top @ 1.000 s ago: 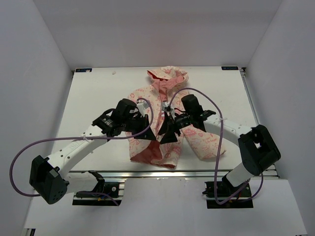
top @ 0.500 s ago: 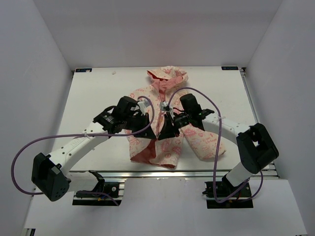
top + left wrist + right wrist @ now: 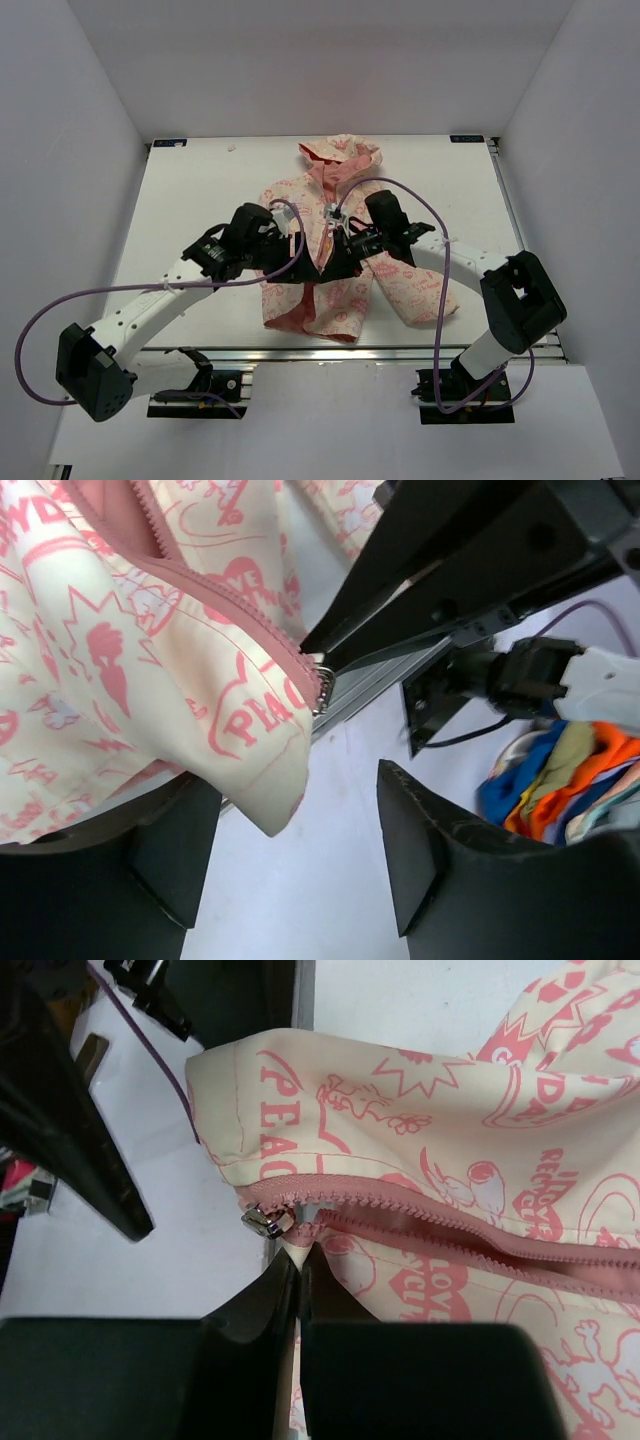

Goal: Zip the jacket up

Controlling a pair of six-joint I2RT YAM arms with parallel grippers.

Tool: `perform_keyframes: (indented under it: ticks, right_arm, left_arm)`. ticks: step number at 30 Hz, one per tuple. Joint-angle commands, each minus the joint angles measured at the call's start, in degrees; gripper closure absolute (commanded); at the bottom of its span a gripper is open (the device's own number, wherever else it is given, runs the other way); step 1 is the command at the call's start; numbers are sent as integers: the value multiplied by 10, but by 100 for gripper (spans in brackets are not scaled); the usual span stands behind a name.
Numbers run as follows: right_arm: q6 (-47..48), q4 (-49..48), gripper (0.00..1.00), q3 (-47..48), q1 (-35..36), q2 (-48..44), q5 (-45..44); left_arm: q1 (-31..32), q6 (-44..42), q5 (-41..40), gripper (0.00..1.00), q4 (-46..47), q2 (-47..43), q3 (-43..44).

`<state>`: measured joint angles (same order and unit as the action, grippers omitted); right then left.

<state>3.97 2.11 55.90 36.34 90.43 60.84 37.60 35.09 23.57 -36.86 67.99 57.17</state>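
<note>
Two grippers, both at the lower front of the jacket [image 3: 340, 300]. Entry: right gripper [image 3: 300, 1260], jaws closed, pinching cream fabric just below the metal zipper slider [image 3: 265, 1222]. Entry: left gripper [image 3: 295, 810], jaws wide apart, gripping nothing; hem corner hangs between them.

jacket [image 3: 345, 300] on table [image 3: 200, 190], centred (hood [image 3: 340, 155] rearward)

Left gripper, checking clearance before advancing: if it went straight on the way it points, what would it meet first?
Probably the hem corner of the jacket, hanging between the open fingers of the left gripper; depth unclear.
</note>
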Motion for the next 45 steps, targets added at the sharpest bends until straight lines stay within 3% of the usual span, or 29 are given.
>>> perform_keyframes:
  ticks: [1,7,18,29,36,45]
  right_arm:
    - [-92,-78,100,-19,8,-26,-15]
    - [-179,-143,100,-47,22,-39,-57]
    - [-228,-163,100,-67,36,-63,-101]
    - [-236,-156,100,-74,39,-79,-116]
    - [-222,-136,100,-68,42,-70,-129]
    - [-215,-122,100,-72,44,-71,-134]
  left_arm:
    - [-1,49,16,27,77,-42,-45]
    - [-2,136,17,30,223,-111,-152]
    - [5,174,-60,32,303,-175,-203]
    - [35,162,-92,38,333,-138,-199]
    - [36,159,-104,52,340,-134,-200]
    - [36,142,-129,46,326,-124,-190]
